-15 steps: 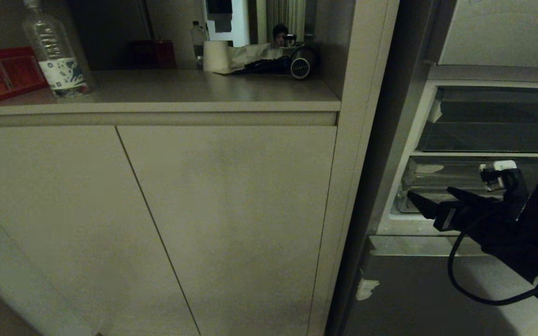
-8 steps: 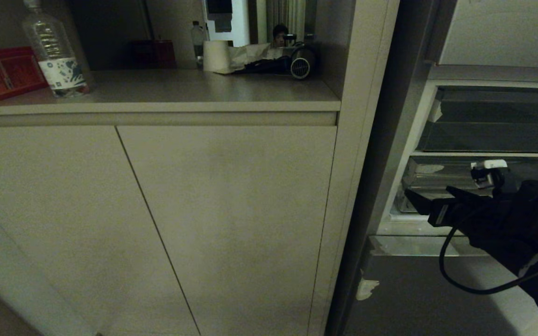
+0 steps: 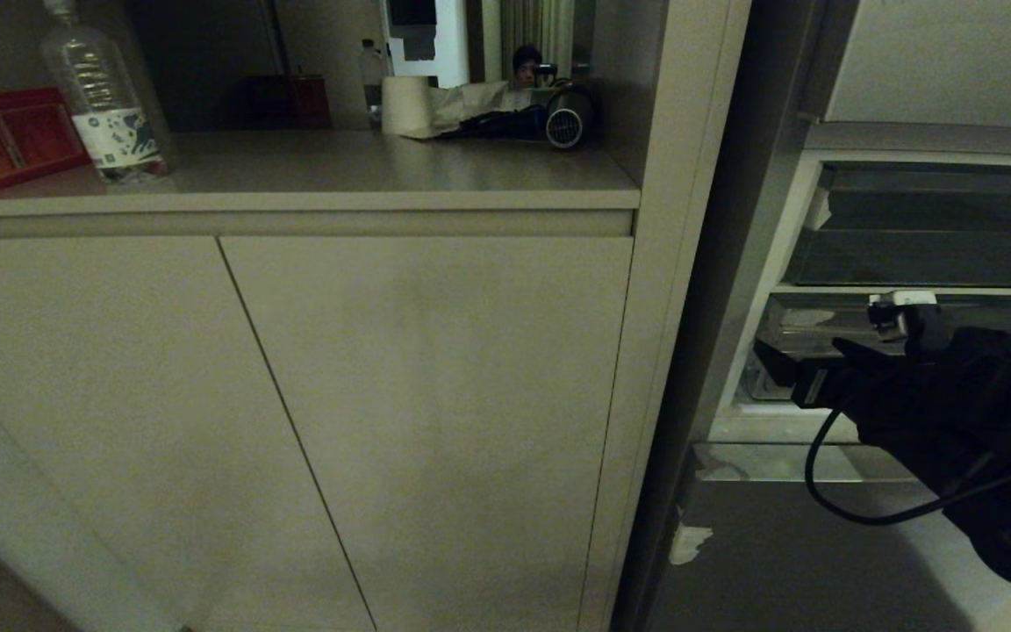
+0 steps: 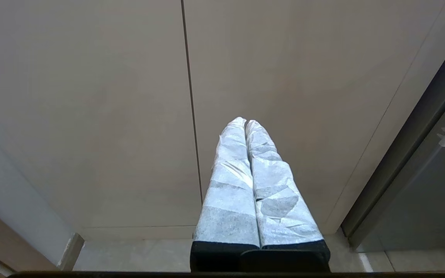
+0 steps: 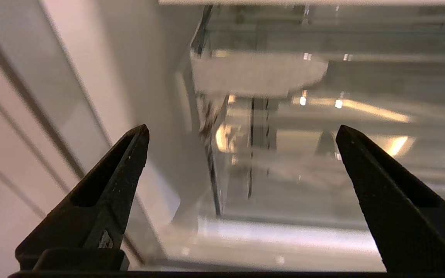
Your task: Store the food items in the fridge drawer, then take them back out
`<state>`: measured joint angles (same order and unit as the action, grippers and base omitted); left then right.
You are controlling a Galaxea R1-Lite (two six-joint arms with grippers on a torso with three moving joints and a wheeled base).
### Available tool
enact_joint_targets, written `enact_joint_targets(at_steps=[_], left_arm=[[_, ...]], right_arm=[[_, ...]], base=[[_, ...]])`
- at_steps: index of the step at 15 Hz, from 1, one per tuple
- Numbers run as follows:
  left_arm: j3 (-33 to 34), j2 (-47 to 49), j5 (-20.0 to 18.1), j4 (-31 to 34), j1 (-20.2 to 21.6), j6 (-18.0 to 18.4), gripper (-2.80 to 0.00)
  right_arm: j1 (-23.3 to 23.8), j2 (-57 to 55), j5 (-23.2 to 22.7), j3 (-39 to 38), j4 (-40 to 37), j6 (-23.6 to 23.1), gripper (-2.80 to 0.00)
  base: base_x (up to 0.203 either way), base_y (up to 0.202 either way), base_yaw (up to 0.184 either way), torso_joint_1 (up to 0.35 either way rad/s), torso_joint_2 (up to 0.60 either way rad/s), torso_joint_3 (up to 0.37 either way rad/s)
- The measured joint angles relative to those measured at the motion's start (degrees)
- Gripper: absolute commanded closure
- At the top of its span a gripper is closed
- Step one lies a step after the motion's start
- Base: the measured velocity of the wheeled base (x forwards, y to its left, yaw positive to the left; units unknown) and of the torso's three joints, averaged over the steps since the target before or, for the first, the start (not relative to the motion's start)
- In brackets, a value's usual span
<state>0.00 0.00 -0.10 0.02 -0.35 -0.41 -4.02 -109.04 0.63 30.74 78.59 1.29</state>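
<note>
On the right of the head view, the fridge shows a grey metal door with a scrap of white tape on the edge. The drawer is the clear plastic bin [image 3: 808,338] above that door. My right gripper [image 3: 799,355] hovers at the bin's left end, open and empty. The right wrist view has the black fingers [image 5: 129,162] of the right gripper [image 5: 242,129] spread wide before the clear bin wall [image 5: 284,166]. The food items are out of view. My left gripper [image 4: 245,122] hangs shut and empty before the cabinet doors.
A beige cabinet [image 3: 383,395] fills the left and middle. Its counter carries a water bottle [image 3: 102,96], a red box [image 3: 5,136], a paper roll [image 3: 405,104] and a dark hair dryer [image 3: 558,118]. A tall side panel [image 3: 681,263] separates cabinet from fridge.
My right gripper has moved farther in toward the clear bin, still open. The left arm and the camera have not moved.
</note>
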Motion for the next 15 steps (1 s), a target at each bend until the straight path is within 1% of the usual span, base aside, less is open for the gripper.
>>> enact_joint_targets(at_steps=[3,15], left_arm=[[0.0,0.0,0.0,0.0,0.0,0.0,0.0],[0.0,0.0,0.0,0.0,0.0,0.0,0.0]], right_arm=[[0.0,-2.1,0.1,0.7,2.4,-0.1,-2.8],[-0.1,-5.2,0.2,3.0,3.9,1.3,-2.8]], base=[[0.0,0.0,0.0,0.0,0.0,0.0],[0.0,0.0,0.0,0.0,0.0,0.0]])
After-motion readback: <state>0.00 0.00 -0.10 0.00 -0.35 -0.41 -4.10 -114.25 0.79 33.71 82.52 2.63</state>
